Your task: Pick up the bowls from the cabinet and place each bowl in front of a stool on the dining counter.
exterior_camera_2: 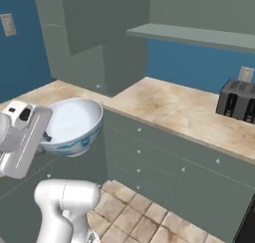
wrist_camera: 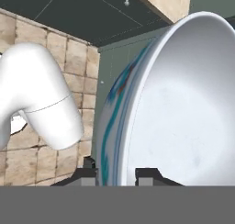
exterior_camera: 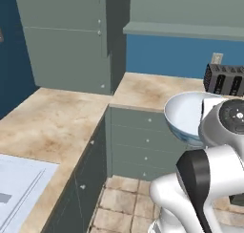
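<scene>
Gripper fingers pinching rim of white bowl, bowl held above tiled floor, toaster on worktop.

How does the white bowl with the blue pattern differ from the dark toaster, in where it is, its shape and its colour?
The bowl hangs in the air over the floor, held by its rim in the gripper; the toaster stands on the marble worktop. The bowl is round, open and tilted; the toaster is boxy and upright. The bowl is white with blue patterning outside; the toaster is dark grey. Only the toaster sits in front of the blue wall.
</scene>
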Robot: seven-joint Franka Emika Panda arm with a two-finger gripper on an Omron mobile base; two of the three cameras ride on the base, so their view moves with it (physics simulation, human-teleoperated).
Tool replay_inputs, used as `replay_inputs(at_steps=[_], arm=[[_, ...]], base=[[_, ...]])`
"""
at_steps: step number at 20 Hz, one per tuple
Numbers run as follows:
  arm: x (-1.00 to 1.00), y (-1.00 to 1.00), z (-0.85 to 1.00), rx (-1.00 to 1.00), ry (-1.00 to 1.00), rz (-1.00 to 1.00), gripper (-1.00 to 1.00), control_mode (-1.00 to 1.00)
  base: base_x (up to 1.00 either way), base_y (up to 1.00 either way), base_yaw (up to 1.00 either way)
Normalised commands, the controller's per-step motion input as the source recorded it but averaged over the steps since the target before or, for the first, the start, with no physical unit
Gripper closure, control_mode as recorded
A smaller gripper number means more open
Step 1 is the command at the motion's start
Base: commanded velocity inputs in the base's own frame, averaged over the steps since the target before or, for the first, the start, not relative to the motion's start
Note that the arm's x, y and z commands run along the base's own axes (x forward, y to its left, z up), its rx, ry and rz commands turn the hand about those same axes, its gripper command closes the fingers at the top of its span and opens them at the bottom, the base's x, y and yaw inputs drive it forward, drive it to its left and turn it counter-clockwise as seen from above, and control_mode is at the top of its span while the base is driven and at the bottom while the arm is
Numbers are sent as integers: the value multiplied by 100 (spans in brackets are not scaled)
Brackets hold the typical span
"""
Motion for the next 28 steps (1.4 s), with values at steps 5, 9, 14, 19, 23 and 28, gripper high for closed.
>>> replay_inputs(at_steps=[5, 9, 14, 19, 23, 28], arm=[[0, 0, 0, 0, 0, 0, 100, 100], [0, 0, 0, 0, 0, 0, 100, 100], [0, 0, 0, 0, 0, 0, 100, 100], [0, 0, 0, 0, 0, 0, 100, 100], [0, 0, 0, 0, 0, 0, 100, 100], [0, 0, 0, 0, 0, 0, 100, 100]], base=[[-80, -39, 20], [-54, -16, 51], [-87, 0, 72], [-100, 1, 75], [-91, 45, 74], [-61, 100, 62]])
